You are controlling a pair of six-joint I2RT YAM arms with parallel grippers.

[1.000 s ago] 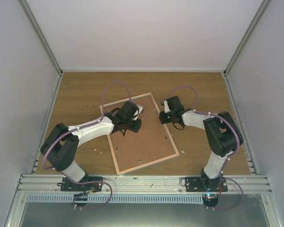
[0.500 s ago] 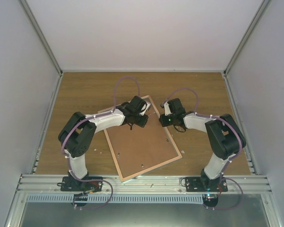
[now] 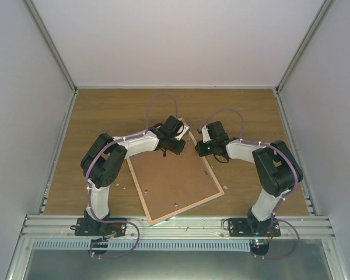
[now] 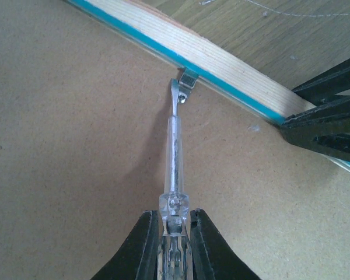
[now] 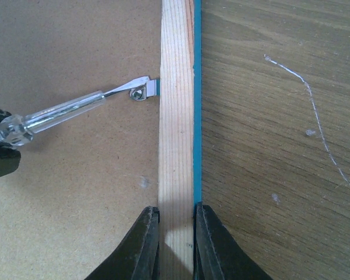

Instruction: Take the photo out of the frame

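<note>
The frame [image 3: 175, 181] lies face down on the wooden table, its brown fibreboard back up inside pale wood edging [image 5: 176, 116] with a turquoise side. The photo is hidden under that back panel. My left gripper [image 4: 175, 233] is shut on a clear-handled screwdriver [image 4: 174, 146]. The screwdriver's tip touches a small metal tab [image 4: 186, 79] at the frame's far right edge. My right gripper [image 5: 176, 230] is shut on the frame's wooden rail just below that tab [image 5: 146, 90]. In the top view the two grippers, left [image 3: 174, 143] and right [image 3: 203, 149], meet at the frame's far corner.
A thin pale thread [image 5: 315, 111] and small specks lie on the table right of the frame. More tabs [image 3: 174, 204] show near the frame's front edge. Grey walls enclose the table, and a metal rail [image 3: 175, 224] runs along the near edge.
The left arm has folded its elbow in and carried the screwdriver up and right to the tab by the right gripper. The frame has shifted slightly to the right.
</note>
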